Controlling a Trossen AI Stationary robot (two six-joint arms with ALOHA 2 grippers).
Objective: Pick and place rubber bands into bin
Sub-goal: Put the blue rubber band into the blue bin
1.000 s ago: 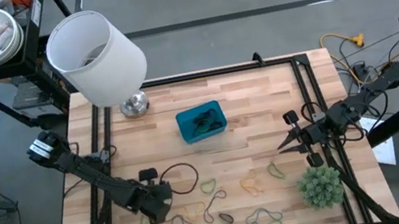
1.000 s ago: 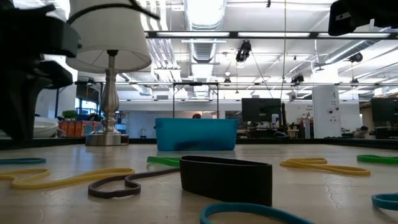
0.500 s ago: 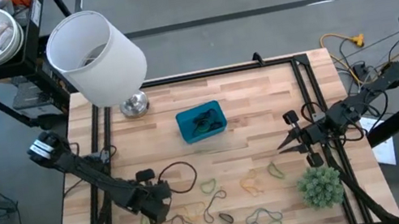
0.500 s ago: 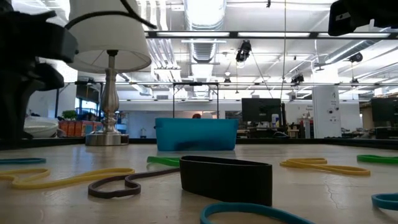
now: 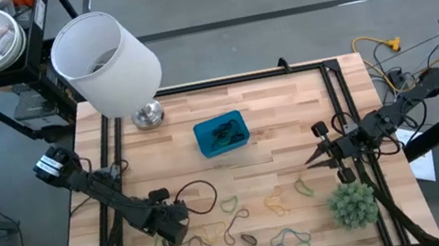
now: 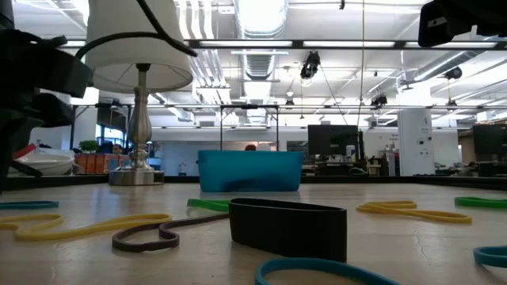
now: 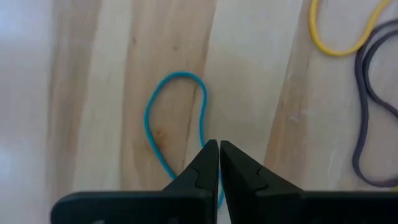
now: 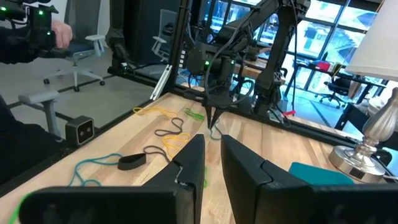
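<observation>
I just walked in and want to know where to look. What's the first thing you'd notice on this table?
The big white lampshade at the table's far left corner grabs the eye first. Next comes the scatter of colourful rubber bands along the near edge, with the small blue bin in the middle of the table, already holding a few dark bands. The left end effector is pinched shut at a blue rubber band on the wood.

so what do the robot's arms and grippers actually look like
Both arms are dark, jointed links with black cables looping off them. The left gripper has two matte black fingers tapering to sharp points. The right gripper has similar black fingers, wedge-shaped with angular facets. White stripes show on the left arm near its base.
</observation>
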